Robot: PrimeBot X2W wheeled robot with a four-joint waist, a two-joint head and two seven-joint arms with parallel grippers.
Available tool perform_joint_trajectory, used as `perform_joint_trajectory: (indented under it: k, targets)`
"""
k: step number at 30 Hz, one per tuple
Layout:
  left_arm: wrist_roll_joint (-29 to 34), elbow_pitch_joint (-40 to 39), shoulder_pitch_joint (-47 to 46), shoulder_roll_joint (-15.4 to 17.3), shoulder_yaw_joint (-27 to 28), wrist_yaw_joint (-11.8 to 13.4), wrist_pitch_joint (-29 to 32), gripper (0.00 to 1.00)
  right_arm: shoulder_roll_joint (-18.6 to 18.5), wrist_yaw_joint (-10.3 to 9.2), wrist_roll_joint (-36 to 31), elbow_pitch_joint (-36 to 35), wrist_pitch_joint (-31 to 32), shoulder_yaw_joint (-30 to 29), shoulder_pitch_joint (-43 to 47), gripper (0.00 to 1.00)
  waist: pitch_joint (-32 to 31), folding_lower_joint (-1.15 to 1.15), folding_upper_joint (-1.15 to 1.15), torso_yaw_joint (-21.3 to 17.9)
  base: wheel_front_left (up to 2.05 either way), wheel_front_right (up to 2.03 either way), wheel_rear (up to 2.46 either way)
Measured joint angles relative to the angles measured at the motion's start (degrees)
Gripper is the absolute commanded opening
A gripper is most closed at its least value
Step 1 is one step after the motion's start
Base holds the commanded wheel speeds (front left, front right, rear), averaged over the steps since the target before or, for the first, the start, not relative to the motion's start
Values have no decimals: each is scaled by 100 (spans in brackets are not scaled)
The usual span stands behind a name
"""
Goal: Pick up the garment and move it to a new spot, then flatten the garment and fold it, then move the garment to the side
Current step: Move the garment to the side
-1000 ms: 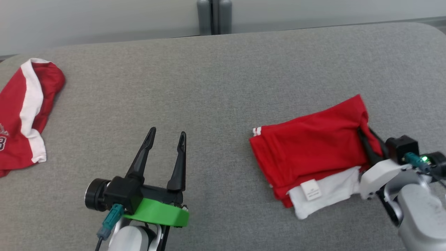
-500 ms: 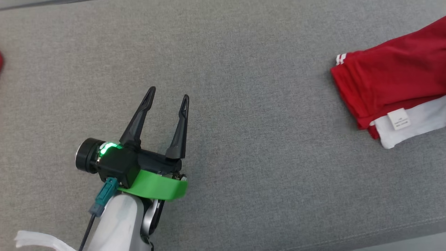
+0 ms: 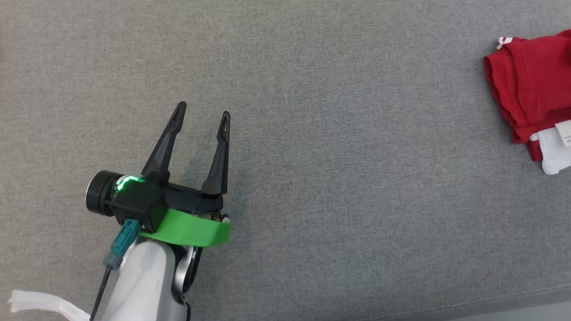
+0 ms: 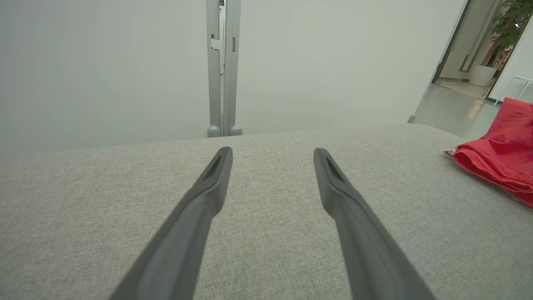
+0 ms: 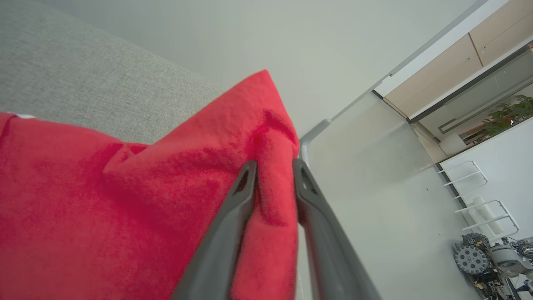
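One red garment (image 3: 526,84) is lying folded toward the right edge of the grey bench (image 3: 312,156). The left jaws are gaping wide, holding nothing, the left arm (image 3: 142,276) reaching low over the bench from its near edge. The right jaws are straddling a garment fold, touching it; whether they are gripping, I cannot tell.
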Motion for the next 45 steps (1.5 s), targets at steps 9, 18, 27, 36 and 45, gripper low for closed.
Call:
perform_joint_trajectory:
  k: [9,18,27,36,45]
  targets:
    - [-293,2,174,0,91,118,-1,100,644,-1,-183,-630,0,-409,504,100,-497,-1,0,63,0,0,0]
    - [-486,-31,647,1,490,225,0,100,2150,-1,676,-2555,0,-343,1619,100,-1277,-1,0,101,0,0,0]
    - [-784,-82,942,0,549,350,-1,100,3031,-2,1151,-4132,0,-1,3212,100,-1977,-1,0,262,0,0,0]
    - [-854,14,1412,1,330,508,-1,100,3303,-2,1027,-5139,0,26,4298,100,-2388,-1,0,515,0,0,0]
    - [-795,101,1633,0,190,535,-1,100,3317,-2,1323,-5259,0,187,4636,100,-2564,-1,0,609,0,0,0]
